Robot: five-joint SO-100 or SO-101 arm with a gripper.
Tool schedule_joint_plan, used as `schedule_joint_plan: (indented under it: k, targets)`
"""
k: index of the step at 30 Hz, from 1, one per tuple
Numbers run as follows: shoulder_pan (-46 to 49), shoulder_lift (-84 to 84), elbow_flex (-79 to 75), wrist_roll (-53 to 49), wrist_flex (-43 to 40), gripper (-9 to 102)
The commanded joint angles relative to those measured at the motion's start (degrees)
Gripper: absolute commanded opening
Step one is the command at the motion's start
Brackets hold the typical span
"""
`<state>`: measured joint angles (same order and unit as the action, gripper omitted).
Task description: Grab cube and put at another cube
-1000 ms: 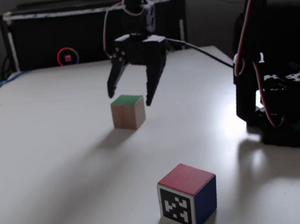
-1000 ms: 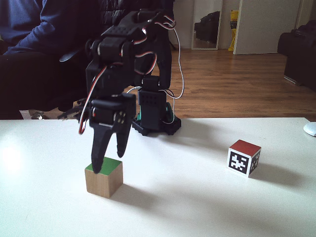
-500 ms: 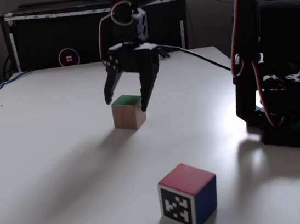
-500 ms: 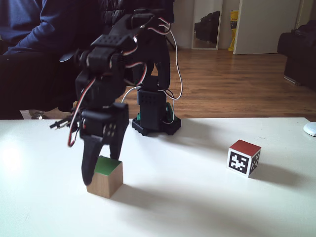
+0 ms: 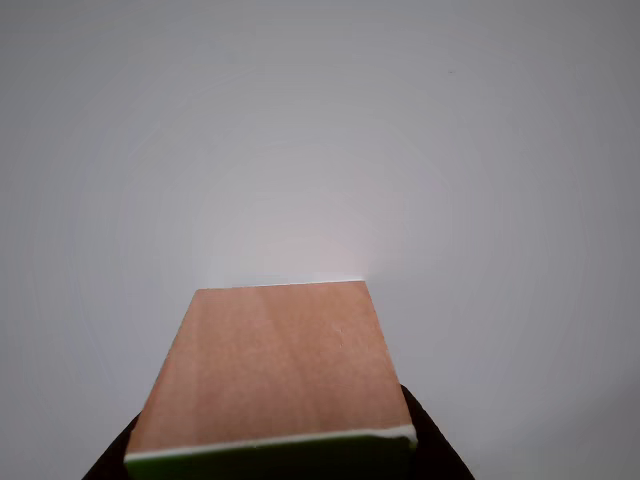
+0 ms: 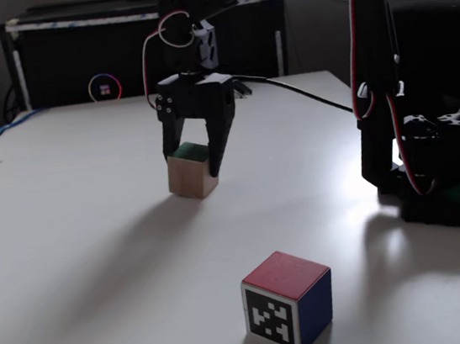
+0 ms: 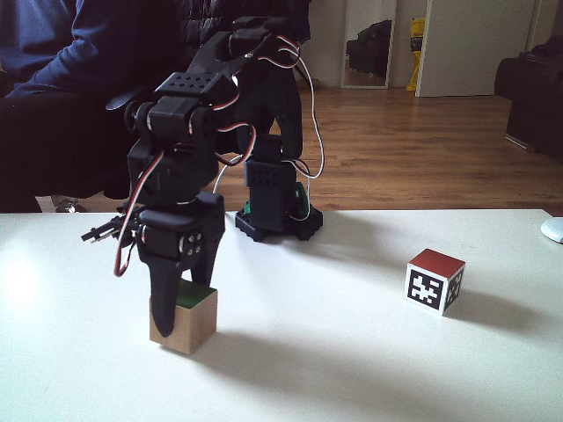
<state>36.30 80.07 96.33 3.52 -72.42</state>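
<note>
The wooden cube [image 6: 190, 179] with its green top stands on the white table, left of centre in both fixed views [image 7: 190, 322]. My gripper [image 6: 192, 164] is lowered over it and closed on it, one finger down each side, tips about halfway down the cube. From the front, the near finger [image 7: 163, 312] covers the cube's left edge. In the other view the cube [image 5: 270, 370] sits close up at the bottom, with dark fingers [image 5: 432, 452] at both lower corners. Another cube [image 6: 288, 300], red with a black-and-white marker, stands apart on the table [image 7: 435, 280].
The arm's base [image 6: 440, 187] stands at the table's right side in a fixed view, at the back [image 7: 273, 220] in the other one. A person in dark clothes [image 7: 53, 88] sits behind the table. A black cabinet [image 6: 71, 61] lies beyond the far edge.
The gripper has come down from above the green-topped cube and its fingers have closed on it. That cube has shifted slightly; the red one has not moved.
</note>
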Motion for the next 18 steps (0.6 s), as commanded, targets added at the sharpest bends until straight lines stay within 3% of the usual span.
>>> schedule_joint_plan:
  k: [1,5,11,14,18]
  targets:
    - [-1.3,9.1,3.1,-0.4,0.4,7]
    - [-6.9,28.6,15.7,-0.3,0.7,7]
    - [-23.1,62.5,29.4,3.4,-1.9,7]
    - [-31.7,64.2,24.5,7.3,-7.8,8]
    - [-39.9,53.9,16.7,11.1,-11.4,9]
